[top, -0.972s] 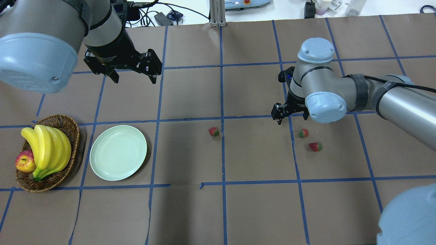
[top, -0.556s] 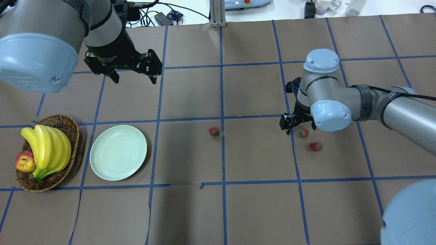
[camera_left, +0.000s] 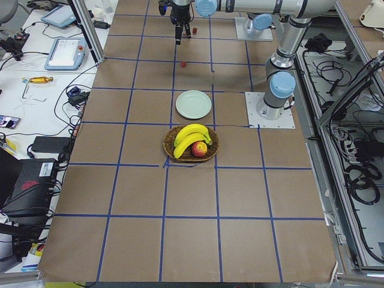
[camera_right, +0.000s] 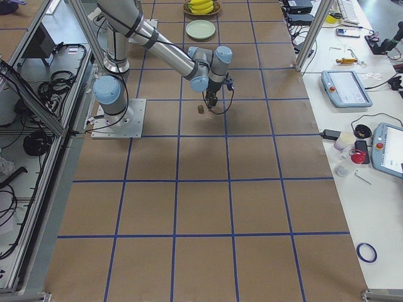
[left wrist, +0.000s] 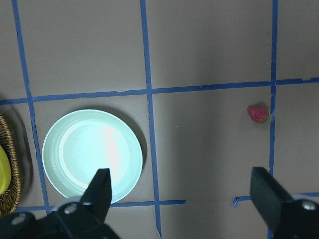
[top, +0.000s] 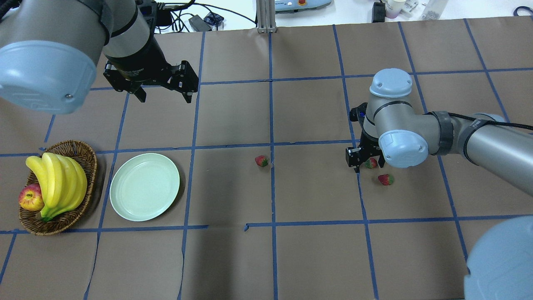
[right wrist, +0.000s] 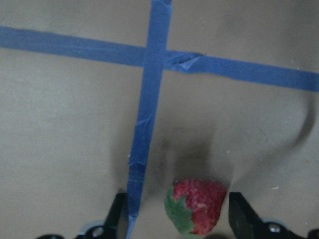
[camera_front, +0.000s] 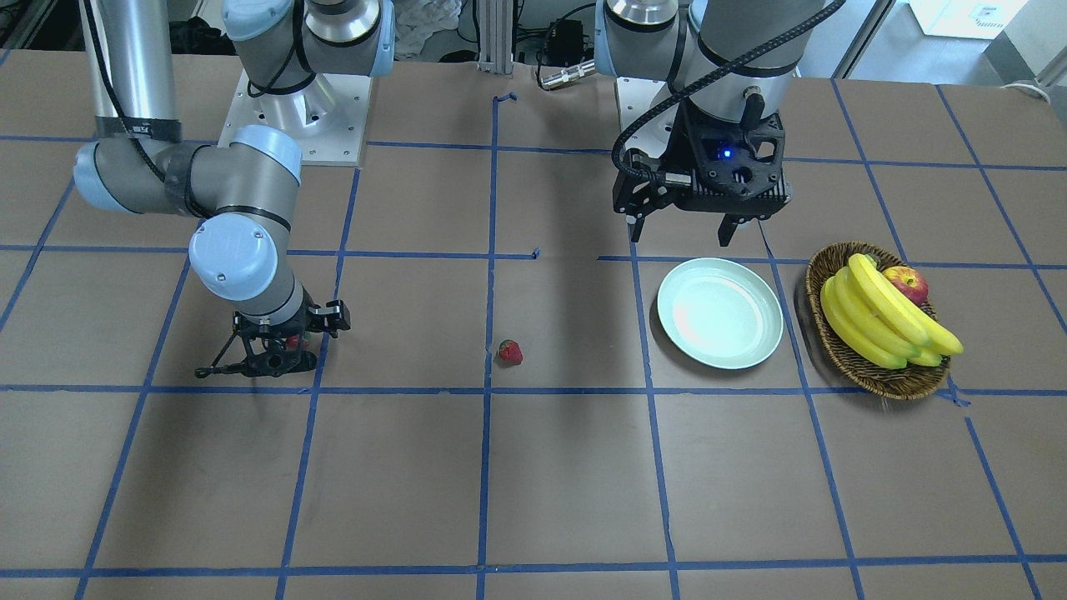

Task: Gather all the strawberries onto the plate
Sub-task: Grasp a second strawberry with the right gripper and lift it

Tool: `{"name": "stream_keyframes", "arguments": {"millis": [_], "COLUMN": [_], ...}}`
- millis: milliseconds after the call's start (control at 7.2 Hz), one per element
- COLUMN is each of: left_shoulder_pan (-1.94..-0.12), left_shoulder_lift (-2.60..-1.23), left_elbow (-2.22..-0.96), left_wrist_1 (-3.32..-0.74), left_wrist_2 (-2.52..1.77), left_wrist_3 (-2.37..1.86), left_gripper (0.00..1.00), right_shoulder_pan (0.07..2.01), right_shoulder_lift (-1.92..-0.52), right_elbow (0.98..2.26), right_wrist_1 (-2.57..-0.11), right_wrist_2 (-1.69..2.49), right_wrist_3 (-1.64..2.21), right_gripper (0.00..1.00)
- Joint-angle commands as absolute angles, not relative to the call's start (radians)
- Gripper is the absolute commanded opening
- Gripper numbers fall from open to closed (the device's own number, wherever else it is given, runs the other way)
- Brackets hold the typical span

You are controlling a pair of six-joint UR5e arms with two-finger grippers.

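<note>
In the right wrist view, a strawberry (right wrist: 197, 206) is seen on the table between the spread fingers (right wrist: 115, 214) of the right gripper (right wrist: 177, 221), which is lowered around it. Nothing is pinched yet. The berry is set off-centre, close to the finger on that view's right; whether it touches cannot be told. The other finger is placed beside a tape line (right wrist: 144, 124). The green cap is turned toward the lower left of that view and the red tip up and to the right, so the long axis is judged to lie slantwise to the closing line. A squeeze may therefore turn the berry a little.

A second strawberry (top: 385, 179) lies just beside, outside the fingers. A third strawberry (top: 261, 161) lies near the table's middle, well apart. The plate (top: 144, 186) is farther off, with no berries in it. The left gripper (top: 165, 96) is held above the table beyond the plate, fingers wide apart and holding nothing. The right arm is by far the nearer to the first two berries.
</note>
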State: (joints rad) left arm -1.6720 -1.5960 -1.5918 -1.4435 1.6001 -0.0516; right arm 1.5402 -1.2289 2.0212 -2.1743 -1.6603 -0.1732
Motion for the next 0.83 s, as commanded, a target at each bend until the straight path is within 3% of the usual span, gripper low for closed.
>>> {"name": "stream_keyframes", "arguments": {"millis": [0,139,278,694], "left_shoulder_pan": [-1.672,-1.672,-1.672,-1.672], "left_shoulder_lift": [-1.597,-1.597,-1.597,-1.594], "left_elbow": [-1.592,-1.591,-1.592,-1.591], "left_wrist_1": [-1.443,-1.443,-1.443,-1.443], "left_wrist_2": [1.6,1.6,1.6,1.6], "left_wrist_3": [-0.051,-0.051,-0.051,-0.049], "left_gripper": [1.0,1.0,1.0,1.0], "right_shoulder_pan": [1.54,1.54,1.54,1.677], "right_shoulder_lift": [-1.232,-1.235,-1.238,-1.25], "right_elbow": [2.016,2.016,2.011,1.904], "right_wrist_1": [-2.177,-2.177,-2.18,-2.149], "right_wrist_2": [-1.671,-1.674,-1.677,-1.642], "right_wrist_3": [-0.173,-0.175,-0.175,-0.013], "right_gripper": [0.26,0.16,0.13,0.13]}}
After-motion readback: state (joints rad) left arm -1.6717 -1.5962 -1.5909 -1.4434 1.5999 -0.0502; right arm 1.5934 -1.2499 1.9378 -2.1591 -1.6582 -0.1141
